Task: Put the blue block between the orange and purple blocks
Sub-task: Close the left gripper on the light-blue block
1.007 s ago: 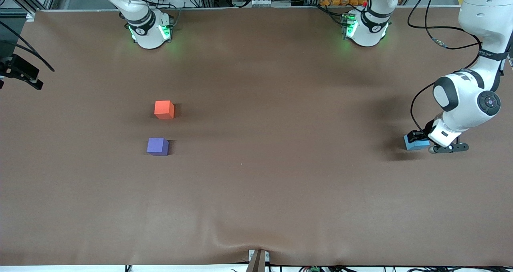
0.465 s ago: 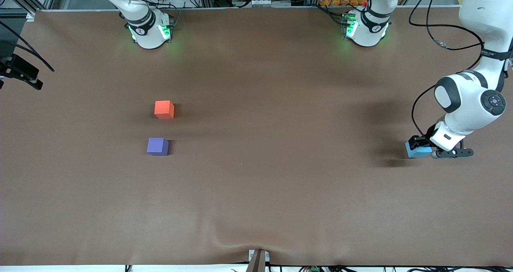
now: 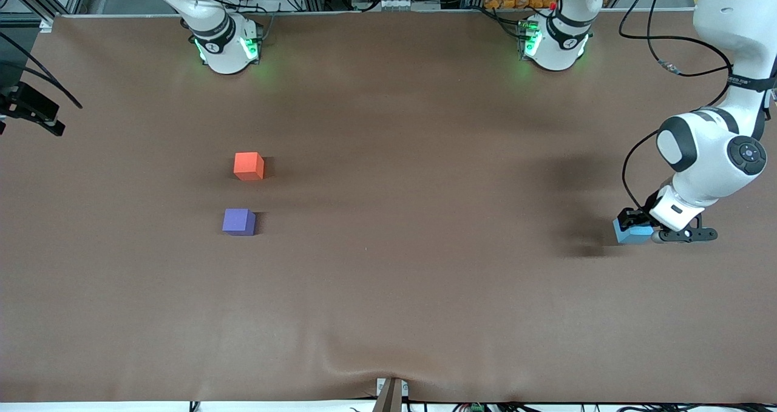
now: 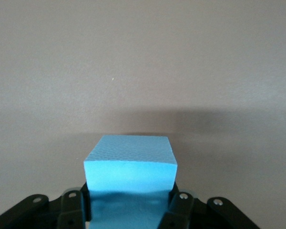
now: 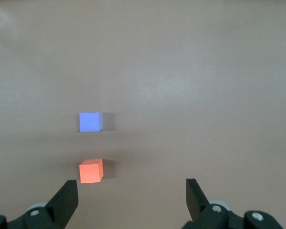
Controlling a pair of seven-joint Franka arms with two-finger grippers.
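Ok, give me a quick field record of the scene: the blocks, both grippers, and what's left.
blue block: held at the left arm's end of the table
left gripper: jaws shut on blue block
orange block: on the table, toward the right arm's end
purple block: nearer the front camera than orange, a gap between them
right gripper: jaws open, waiting above orange and purple
remaining: carry blue into the gap

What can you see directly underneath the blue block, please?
The blue block is clamped in the left gripper, near the left arm's end of the brown table. Only bare table and shadow surround it. Its underside is hidden, but it is lifted clear of the table.
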